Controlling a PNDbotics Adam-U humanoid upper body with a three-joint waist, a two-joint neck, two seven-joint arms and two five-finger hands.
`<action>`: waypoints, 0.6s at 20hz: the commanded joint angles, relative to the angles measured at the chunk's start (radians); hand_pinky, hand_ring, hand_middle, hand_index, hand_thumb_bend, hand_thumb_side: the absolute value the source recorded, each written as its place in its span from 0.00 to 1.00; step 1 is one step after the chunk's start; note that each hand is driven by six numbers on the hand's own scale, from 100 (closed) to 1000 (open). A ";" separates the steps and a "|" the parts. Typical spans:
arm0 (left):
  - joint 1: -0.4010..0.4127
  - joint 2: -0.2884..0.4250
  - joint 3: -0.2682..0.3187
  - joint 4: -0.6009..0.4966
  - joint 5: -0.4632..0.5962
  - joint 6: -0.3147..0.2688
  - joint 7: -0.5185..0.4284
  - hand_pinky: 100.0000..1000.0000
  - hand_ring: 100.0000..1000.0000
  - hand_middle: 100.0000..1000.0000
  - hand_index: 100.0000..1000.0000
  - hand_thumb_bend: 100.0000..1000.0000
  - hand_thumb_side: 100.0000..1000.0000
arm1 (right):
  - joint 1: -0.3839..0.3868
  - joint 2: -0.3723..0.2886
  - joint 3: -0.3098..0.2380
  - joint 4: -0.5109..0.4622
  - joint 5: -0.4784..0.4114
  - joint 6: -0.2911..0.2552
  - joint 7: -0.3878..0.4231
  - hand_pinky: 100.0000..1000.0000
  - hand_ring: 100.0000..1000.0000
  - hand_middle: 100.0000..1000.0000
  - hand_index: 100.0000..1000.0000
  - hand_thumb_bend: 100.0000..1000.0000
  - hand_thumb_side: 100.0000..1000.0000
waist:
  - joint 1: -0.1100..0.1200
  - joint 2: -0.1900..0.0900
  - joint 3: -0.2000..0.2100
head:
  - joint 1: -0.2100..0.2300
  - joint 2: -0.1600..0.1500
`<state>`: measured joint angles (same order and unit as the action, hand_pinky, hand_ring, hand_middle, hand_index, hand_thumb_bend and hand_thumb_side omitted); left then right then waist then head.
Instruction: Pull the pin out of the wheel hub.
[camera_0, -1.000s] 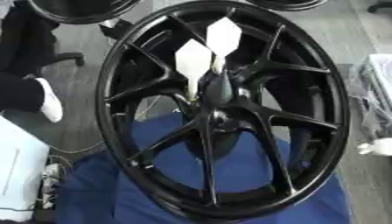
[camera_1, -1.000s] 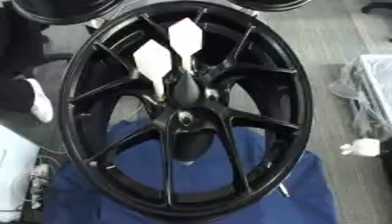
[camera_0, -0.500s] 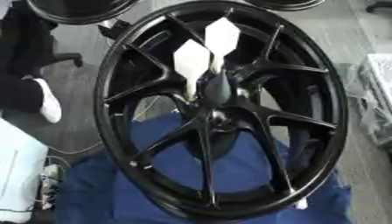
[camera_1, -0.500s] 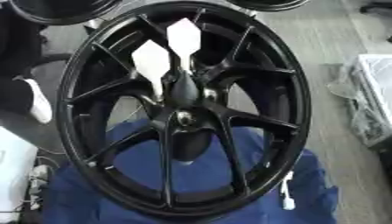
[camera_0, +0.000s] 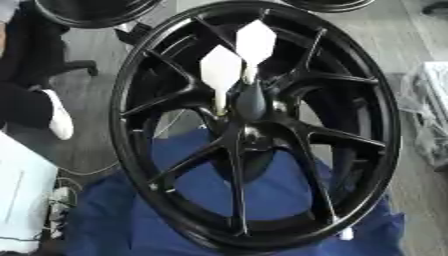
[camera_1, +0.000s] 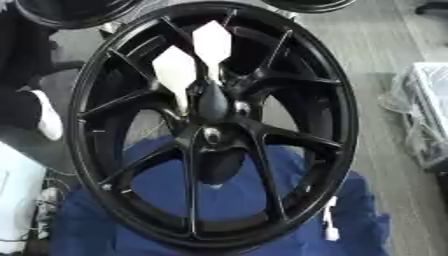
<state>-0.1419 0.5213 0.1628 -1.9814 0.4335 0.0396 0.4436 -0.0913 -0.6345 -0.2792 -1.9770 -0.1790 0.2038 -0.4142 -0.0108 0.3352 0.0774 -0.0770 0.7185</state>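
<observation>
A grey floor lies behind, with blue cloth (camera_0: 262, 195) spread beneath a glossy black spoked wheel (camera_0: 254, 125) standing tilted. Two white, flat, kite-shaped pins (camera_0: 220, 70) (camera_0: 255, 41) stick in near the hub (camera_0: 249, 102), their long axes pointing upward; their stems are hard to make out. Neither robot hand shows.

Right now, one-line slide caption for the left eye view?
Black wheel upright over blue cloth, two white-tagged pins at its hub; no robot hand visible.
</observation>
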 joint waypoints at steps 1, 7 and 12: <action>-0.012 0.008 0.004 -0.012 0.005 -0.001 -0.007 0.71 0.90 0.77 0.73 0.62 0.39 | -0.017 -0.002 0.019 -0.023 -0.053 -0.053 0.012 0.76 0.56 0.55 0.82 0.00 0.64 | 0.002 -0.024 0.003 | -0.008 -0.003; -0.017 0.000 0.003 -0.010 0.007 0.000 -0.010 0.71 0.90 0.77 0.73 0.62 0.39 | -0.010 0.014 0.037 -0.009 -0.151 -0.151 0.028 0.77 0.56 0.55 0.82 0.00 0.65 | 0.001 -0.022 0.003 | -0.021 0.002; -0.019 -0.005 0.002 -0.009 0.009 0.000 -0.011 0.71 0.90 0.77 0.73 0.62 0.39 | -0.010 0.011 0.034 0.024 -0.193 -0.197 0.048 0.77 0.55 0.55 0.82 0.00 0.64 | -0.003 -0.028 0.004 | -0.064 0.015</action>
<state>-0.1504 0.5005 0.1622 -1.9779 0.4401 0.0402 0.4361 -0.0961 -0.6018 -0.2386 -1.9508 -0.3610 0.0199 -0.3704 -0.0140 0.3328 0.0813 -0.1285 0.7294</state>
